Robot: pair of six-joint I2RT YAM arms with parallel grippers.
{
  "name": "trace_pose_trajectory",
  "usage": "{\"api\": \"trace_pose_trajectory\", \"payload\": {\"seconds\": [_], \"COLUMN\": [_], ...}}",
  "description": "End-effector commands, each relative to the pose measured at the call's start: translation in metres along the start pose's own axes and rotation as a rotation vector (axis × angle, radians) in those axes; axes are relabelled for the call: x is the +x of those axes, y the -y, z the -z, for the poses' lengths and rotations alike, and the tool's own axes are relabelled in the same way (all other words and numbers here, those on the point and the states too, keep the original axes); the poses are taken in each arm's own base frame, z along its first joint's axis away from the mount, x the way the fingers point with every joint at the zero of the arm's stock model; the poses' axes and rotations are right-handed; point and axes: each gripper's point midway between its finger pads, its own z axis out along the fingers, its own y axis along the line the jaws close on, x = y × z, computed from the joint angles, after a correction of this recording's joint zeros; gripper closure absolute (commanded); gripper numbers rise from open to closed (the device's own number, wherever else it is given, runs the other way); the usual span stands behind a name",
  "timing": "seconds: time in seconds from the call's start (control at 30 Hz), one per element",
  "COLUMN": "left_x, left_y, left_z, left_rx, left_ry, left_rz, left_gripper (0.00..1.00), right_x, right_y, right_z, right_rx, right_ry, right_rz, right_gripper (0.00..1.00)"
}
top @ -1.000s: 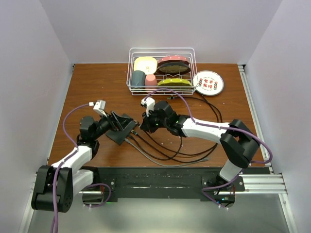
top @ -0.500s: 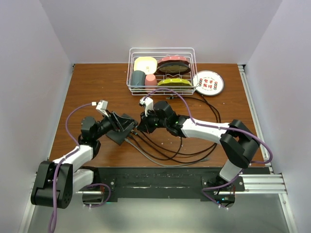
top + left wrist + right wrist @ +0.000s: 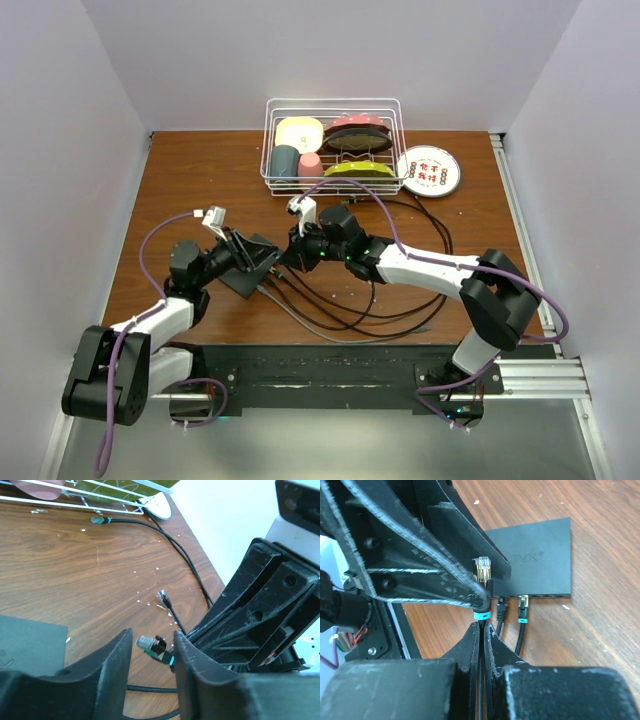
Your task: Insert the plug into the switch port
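Count: one switch [image 3: 540,555], flat on the table [image 3: 200,170] close by the left gripper [image 3: 151,639]; two cables [image 3: 522,611] already seated in its ports; three free plugs, one of them held.

Right gripper [image 3: 481,630]: fingers pinched closed on the plug's cable end; the plug is not inserted.

Left gripper: fingers apart, flanking the plug tip.

Change from one second earlier: the left fingers stand narrower, and the plug sits nearer the left gripper.

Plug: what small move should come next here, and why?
Probably close the left gripper on the plug. Its fingers stand open either side of the plug's head without touching, while the right gripper pinches it just behind the teal boot. The plug is not yet in the switch, so a grip on the head seems wanted first.
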Motion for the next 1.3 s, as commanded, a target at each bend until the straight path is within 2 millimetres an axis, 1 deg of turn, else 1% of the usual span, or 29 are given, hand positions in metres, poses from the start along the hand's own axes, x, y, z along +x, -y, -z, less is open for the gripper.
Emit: {"api": "trace_pose_trajectory", "payload": {"seconds": [0.0, 0.03, 0.07, 0.1, 0.13, 0.17, 0.2, 0.23, 0.27, 0.33, 0.37, 0.4, 0.47, 0.5, 0.53, 0.57, 0.6, 0.63, 0.67, 0.7, 0.73, 0.83, 1.0, 1.07, 1.27], "left_x": [-0.011, -0.013, -0.013, -0.013, -0.013, -0.014, -0.015, -0.015, -0.015, -0.013, -0.014, -0.015, -0.016, -0.015, -0.016, -0.016, -0.017, -0.017, -0.016, -0.018, -0.019, -0.018, -0.019, -0.02, -0.02], "left_y": [0.01, 0.012, 0.015, 0.015, 0.015, 0.015, 0.015, 0.016, 0.018, 0.02, 0.021, 0.023, 0.028, 0.032, 0.034, 0.037, 0.041, 0.044, 0.048, 0.052, 0.056, 0.063, 0.064, 0.065, 0.067], "left_z": [-0.002, -0.002, -0.002, -0.002, -0.002, -0.002, -0.002, -0.002, -0.001, 0.0, 0.001, 0.002, 0.003, 0.004, 0.005, 0.006, 0.008, 0.009, 0.011, 0.012, 0.013, 0.017, 0.018, 0.018, 0.019], "left_rx": [0.037, 0.048, 0.058, 0.062, 0.059, 0.059, 0.059, 0.062, 0.071, 0.078, 0.084, 0.093, 0.11, 0.129, 0.138, 0.149, 0.167, 0.181, 0.201, 0.216, 0.229, 0.256, 0.253, 0.253, 0.261], "left_ry": [0.051, 0.057, 0.056, 0.06, 0.063, 0.068, 0.071, 0.07, 0.07, 0.069, 0.074, 0.076, 0.077, 0.077, 0.083, 0.085, 0.092, 0.098, 0.092, 0.096, 0.099, 0.102, 0.108, 0.11, 0.112], "left_rz": [-0.012, -0.017, -0.011, -0.015, -0.014, -0.02, -0.024, -0.026, -0.031, -0.04, -0.052, -0.064, -0.083, -0.093, -0.101, -0.106, -0.122, -0.131, -0.14, -0.154, -0.165, -0.178, -0.181, -0.178, -0.169], "left_gripper": [0.73, 0.79, 0.91, 0.96, 1.0, 1.0, 1.0, 1.0, 1.0, 1.0, 1.0, 1.0, 1.0, 1.0, 1.0, 1.0, 1.0, 1.0, 1.0, 1.0, 1.0, 1.0, 1.0, 1.0, 1.0], "right_x": [-0.022, -0.02, -0.018, -0.018, -0.018, -0.017, -0.017, -0.017, -0.018, -0.02, -0.025, -0.023, -0.031, -0.03, -0.035, -0.038, -0.031, -0.04, -0.043, -0.037, -0.045, -0.049, -0.046, -0.049, -0.047], "right_y": [-0.019, -0.018, -0.018, -0.018, -0.017, -0.017, -0.016, -0.016, -0.016, -0.017, -0.02, -0.019, -0.021, -0.022, -0.025, -0.02, -0.024, -0.028, -0.024, -0.024, -0.031, -0.04, -0.043, -0.047, -0.044], "right_z": [0.005, 0.003, 0.003, 0.002, 0.002, 0.001, 0.001, 0.001, 0.002, 0.005, 0.009, 0.011, 0.015, 0.018, 0.019, 0.022, 0.023, 0.025, 0.028, 0.03, 0.035, 0.041, 0.042, 0.045, 0.042], "right_rx": [-0.073, -0.072, -0.074, -0.075, -0.074, -0.075, -0.072, -0.068, -0.069, -0.07, -0.075, -0.075, -0.085, -0.094, -0.121, -0.133, -0.187, -0.224, -0.239, -0.264, -0.32, -0.389, -0.408, -0.429, -0.421], "right_ry": [0.065, 0.061, 0.056, 0.054, 0.056, 0.054, 0.053, 0.053, 0.054, 0.065, 0.084, 0.089, 0.127, 0.129, 0.145, 0.156, 0.14, 0.18, 0.197, 0.194, 0.228, 0.262, 0.263, 0.272, 0.268], "right_rz": [0.02, 0.017, 0.014, 0.012, 0.012, 0.012, 0.012, 0.011, 0.016, 0.022, 0.028, 0.027, 0.027, 0.018, -0.001, -0.019, -0.039, -0.064, -0.079, -0.095, -0.103, -0.1, -0.103, -0.103, -0.111], "right_gripper": [1.0, 1.0, 1.0, 1.0, 1.0, 1.0, 0.96, 0.88, 0.72, 0.58, 0.49, 0.44, 0.37, 0.36, 0.36, 0.36, 0.36, 0.36, 0.36, 0.37, 0.37, 0.39, 0.4, 0.41, 0.43]}}
